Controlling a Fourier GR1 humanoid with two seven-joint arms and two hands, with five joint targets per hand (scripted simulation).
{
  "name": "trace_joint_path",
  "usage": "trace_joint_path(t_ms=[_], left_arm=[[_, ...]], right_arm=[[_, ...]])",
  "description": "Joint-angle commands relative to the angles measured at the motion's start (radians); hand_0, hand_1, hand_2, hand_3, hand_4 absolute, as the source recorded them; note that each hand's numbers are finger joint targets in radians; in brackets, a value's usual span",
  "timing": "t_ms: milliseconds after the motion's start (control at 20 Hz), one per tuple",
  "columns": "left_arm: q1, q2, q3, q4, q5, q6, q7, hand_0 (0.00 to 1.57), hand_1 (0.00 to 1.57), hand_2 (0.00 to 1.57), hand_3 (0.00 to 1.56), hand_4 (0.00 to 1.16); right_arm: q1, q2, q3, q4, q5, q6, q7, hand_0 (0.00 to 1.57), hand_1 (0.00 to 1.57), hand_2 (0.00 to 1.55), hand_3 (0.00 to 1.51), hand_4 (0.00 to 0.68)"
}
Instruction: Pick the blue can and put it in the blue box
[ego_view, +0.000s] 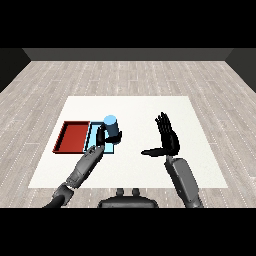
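Grey plank flooring surrounds a white table, with a dark wall band running along the far edge of the room.

Trays: a red tray lies at the table's left side. Its right edge sits against a light blue tray; only the left strip and near edge of the blue tray show, the remainder being covered by the left hand and the can.

Task object: the blue can stands upright, pale top face visible, over the right part of the light blue tray. Whether its base rests on the tray floor or is held just above it cannot be determined from this view.

Left hand: fingers curled round the blue can, wrapping its lower body from the near-left side. The grey left forearm runs from the lower left corner up to the tray.

Right hand: holds nothing. Fingers straight and pointing away from the robot, palm turned toward the middle of the table, thumb stretched out to the left. It stands above bare table, well apart from the can and both trays. The grey right forearm enters from the lower right
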Motion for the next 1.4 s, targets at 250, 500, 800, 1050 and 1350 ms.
trace_joint_path(t_ms=[250,500,800,1050,1350], left_arm=[[-0.127,0.14,0.127,0.298,-0.023,-0.038,0.126,1.56,1.56,1.54,1.46,1.1],[-0.166,0.147,0.124,0.491,-0.069,-0.095,0.141,1.57,1.57,1.55,1.47,1.04],[-0.31,0.092,0.129,0.783,-0.125,-0.104,0.168,1.57,1.57,1.57,1.46,1.03],[-0.273,-0.005,0.186,0.867,-0.092,-0.028,0.131,1.25,1.25,1.22,1.19,0.94],[-0.315,0.049,0.24,0.928,-0.055,-0.139,0.202,0.58,0.58,0.59,0.51,0.54]], right_arm=[[0.035,-0.025,-0.12,0.036,-0.057,0.054,-0.072,0.0,0.0,0.0,0.0,0.0],[0.011,-0.023,-0.176,0.107,-0.109,0.099,-0.083,0.0,0.0,0.0,0.0,0.0],[0.008,-0.001,-0.179,0.145,-0.11,0.094,-0.082,0.0,0.0,0.0,0.0,0.0],[-0.051,0.025,-0.18,0.205,-0.062,0.031,-0.072,0.0,0.0,0.0,0.0,0.0],[0.016,0.03,-0.175,0.137,-0.102,0.073,-0.066,0.0,0.0,0.0,0.0,0.0]])
